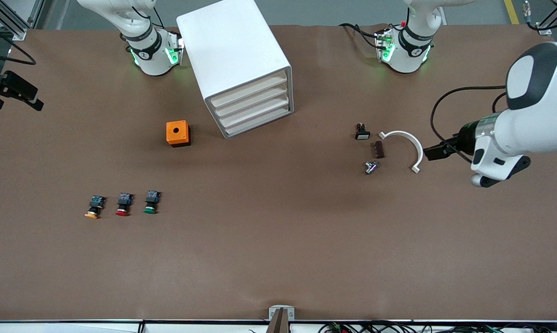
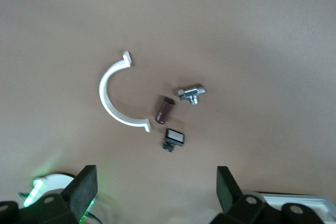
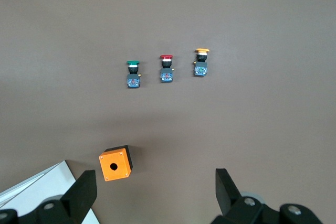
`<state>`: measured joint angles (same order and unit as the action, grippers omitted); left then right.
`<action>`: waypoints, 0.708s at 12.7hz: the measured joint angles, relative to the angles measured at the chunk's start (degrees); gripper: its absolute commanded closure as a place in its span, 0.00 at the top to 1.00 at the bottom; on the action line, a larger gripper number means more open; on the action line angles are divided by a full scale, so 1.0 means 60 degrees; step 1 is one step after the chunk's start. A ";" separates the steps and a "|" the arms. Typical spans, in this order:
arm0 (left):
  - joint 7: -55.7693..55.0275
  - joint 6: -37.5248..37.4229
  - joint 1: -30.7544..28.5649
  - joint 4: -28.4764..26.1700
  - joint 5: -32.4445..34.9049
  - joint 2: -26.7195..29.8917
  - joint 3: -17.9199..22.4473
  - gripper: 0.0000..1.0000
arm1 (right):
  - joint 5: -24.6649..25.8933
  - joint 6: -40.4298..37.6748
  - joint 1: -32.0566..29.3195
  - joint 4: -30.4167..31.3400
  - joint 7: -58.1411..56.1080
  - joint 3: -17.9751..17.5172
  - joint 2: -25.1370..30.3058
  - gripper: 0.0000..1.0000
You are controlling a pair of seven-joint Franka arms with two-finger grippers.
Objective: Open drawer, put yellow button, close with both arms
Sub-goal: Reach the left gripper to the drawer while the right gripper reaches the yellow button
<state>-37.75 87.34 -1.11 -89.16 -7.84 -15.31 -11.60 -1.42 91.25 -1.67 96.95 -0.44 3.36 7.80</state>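
Note:
The white cabinet stands between the two arm bases, and its uppermost drawer is shut like the three below it. The yellow button lies toward the right arm's end of the table, in a row with a red-capped and a green-capped one. It also shows in the right wrist view. My left gripper is open and empty over the table by a white curved clamp; its fingers are wide apart in the left wrist view. My right gripper is open and empty, high over bare table at its own end.
The orange box with a round hole sits beside the cabinet. A black part, a brown part and a metal fitting lie by the clamp. My right gripper juts in at the right arm's end of the table.

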 measured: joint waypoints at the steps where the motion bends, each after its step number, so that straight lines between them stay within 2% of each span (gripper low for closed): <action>1: -0.0482 0.0050 0.0153 0.0006 -0.0244 -0.0193 -0.0006 1.00 | 0.0002 0.0035 -0.0009 -0.0085 0.0000 0.0015 -0.0228 1.00; 3: -0.1650 0.0242 0.0525 0.0019 -0.0638 -0.0587 -0.0014 1.00 | 0.0008 0.0153 -0.0034 -0.0181 -0.0044 0.0051 -0.0868 1.00; 7: -0.3871 0.0394 0.1458 0.0053 -0.0737 -0.1274 -0.0034 1.00 | 0.0041 0.1099 -0.0251 -0.0302 -0.0471 0.0114 -0.2449 1.00; 9: -0.4928 0.0398 0.1803 0.0070 -0.1173 -0.1470 -0.0039 1.00 | 0.0041 0.1764 -0.0471 -0.0282 -0.0623 0.0150 -0.3054 1.00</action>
<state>-67.32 89.73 9.71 -88.74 -14.87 -24.13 -11.84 -1.18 101.83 -4.49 95.26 -4.18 4.26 -10.52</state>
